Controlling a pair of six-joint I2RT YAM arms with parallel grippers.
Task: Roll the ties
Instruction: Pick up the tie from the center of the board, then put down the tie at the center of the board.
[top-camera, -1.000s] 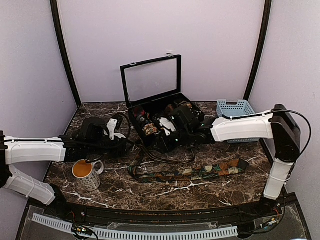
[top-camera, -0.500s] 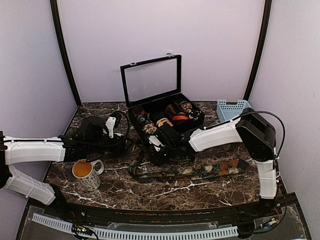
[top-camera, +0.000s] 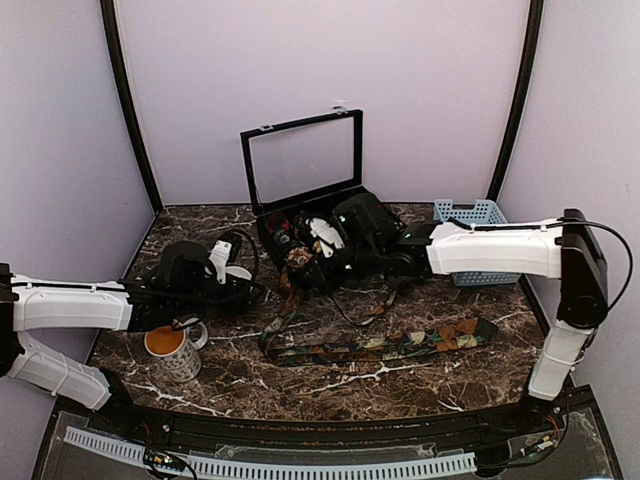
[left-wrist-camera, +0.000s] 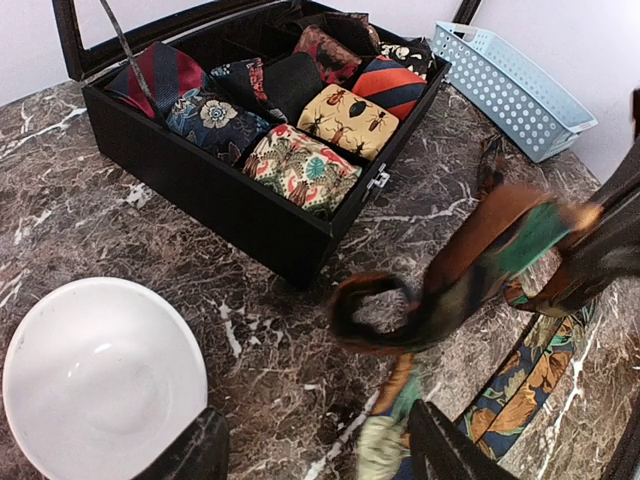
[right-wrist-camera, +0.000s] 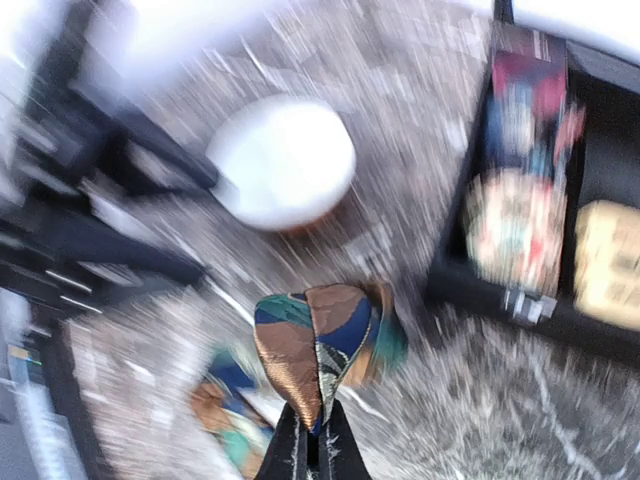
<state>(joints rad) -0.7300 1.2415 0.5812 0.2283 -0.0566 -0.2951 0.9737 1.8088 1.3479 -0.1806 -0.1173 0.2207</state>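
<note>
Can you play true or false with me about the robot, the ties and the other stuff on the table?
1. The right hand is pinching a tie. True.
2. The blue basket is stuffed with ties. False: no ties show in it.
3. The black box has its lid up, with rolled ties inside. True.
4. The left hand is lifting the mug. False: that hand is open and grips nothing, and the mug stands by itself on the table.
5. Most of the pinched tie lies stretched along the table. True.
</note>
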